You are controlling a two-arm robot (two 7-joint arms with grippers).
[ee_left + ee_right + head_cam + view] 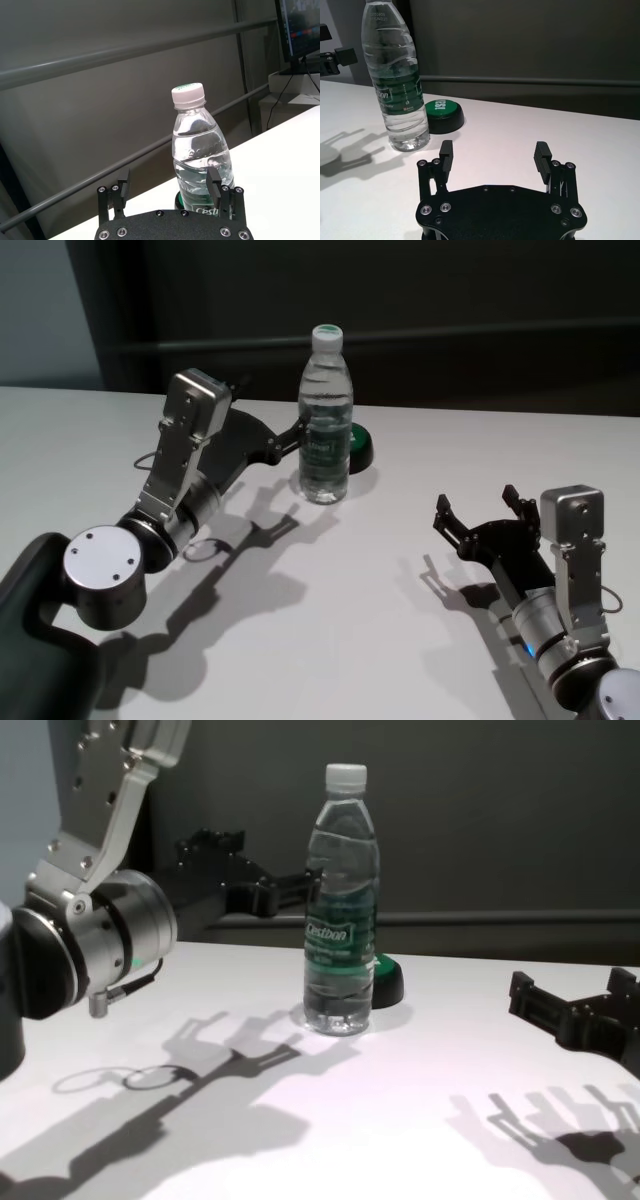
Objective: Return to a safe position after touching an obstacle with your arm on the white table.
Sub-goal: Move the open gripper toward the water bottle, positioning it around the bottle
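Bottle (327, 418): stands straight up on the tabletop, far side, near the middle. It is clear, with water inside, a white cap and a green band.
Cap (187, 93): screwed on top of the bottle.
Puck (362, 447): low, round, black with a green top. It sits just behind the bottle, a bit to the right, very near it or touching.
Left tool (292, 436): up off the tabletop, just left of the bottle, about level with its green band. Its fingers are spread apart and hold nothing. One finger (214, 183) shows right in front of the bottle in the left wrist view; I cannot tell if it touches.
Right tool (480, 508): near the right side of the tabletop, well apart from the bottle. Its fingers are spread wide and hold nothing.
Tabletop (380, 580): white and smooth, with dark arm shadows on it.
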